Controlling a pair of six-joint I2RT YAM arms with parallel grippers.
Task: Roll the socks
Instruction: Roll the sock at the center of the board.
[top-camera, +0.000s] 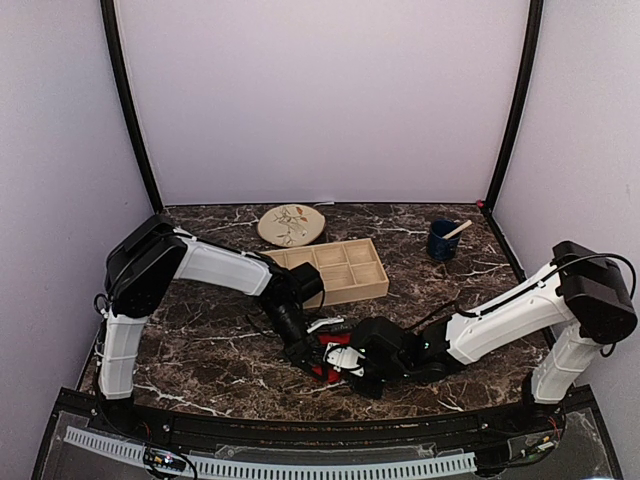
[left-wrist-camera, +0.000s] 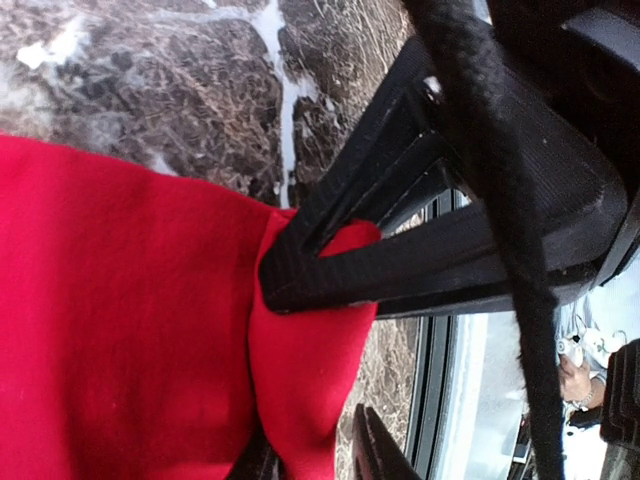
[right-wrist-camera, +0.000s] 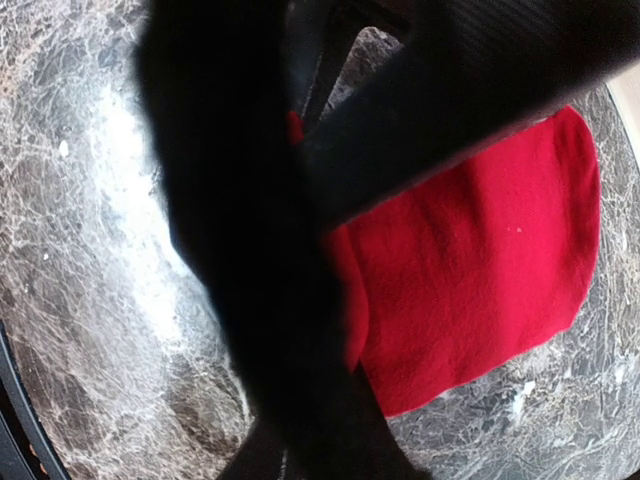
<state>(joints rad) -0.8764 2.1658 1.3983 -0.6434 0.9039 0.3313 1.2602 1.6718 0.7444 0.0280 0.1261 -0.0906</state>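
A bright red sock (top-camera: 327, 366) lies on the marble near the front edge, between both grippers. I cannot tell a second sock apart from it. My left gripper (top-camera: 308, 356) comes from the left. In the left wrist view a fold of the sock (left-wrist-camera: 120, 330) runs between its fingers (left-wrist-camera: 310, 437), pulled taut. My right gripper (top-camera: 346, 362) comes from the right, and its black fingers (left-wrist-camera: 290, 285) close to a point on the sock's edge. In the right wrist view the sock (right-wrist-camera: 470, 270) lies flat behind dark, blurred gripper parts.
A wooden compartment tray (top-camera: 372, 287) stands behind the grippers, with a round patterned plate (top-camera: 292, 225) further back. A dark blue cup (top-camera: 441, 242) holding a stick is at the back right. The table's front edge rail (left-wrist-camera: 440, 400) is close by.
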